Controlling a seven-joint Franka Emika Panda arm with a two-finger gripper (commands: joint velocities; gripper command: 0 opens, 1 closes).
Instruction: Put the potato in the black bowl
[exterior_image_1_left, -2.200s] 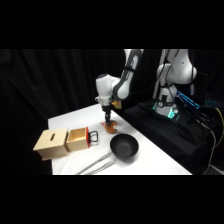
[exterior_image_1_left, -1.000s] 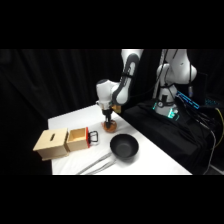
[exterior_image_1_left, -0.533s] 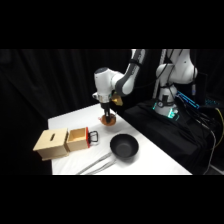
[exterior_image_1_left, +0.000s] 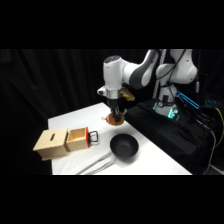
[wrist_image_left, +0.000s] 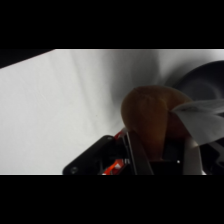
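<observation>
My gripper hangs above the table's far side, shut on the potato, an orange-brown lump lifted off the surface. In the wrist view the potato fills the middle, held between my fingers. The black bowl sits on the table below and to the front right of the gripper; its rim shows at the wrist view's right edge.
Two tan wooden boxes stand at the table's left, with a small red and black piece beside them. Metal tongs lie near the front edge, left of the bowl. Dark equipment sits to the right.
The gripper has risen from the table with the potato in it and now hangs higher than before. Bowl, boxes and tongs have not moved.
</observation>
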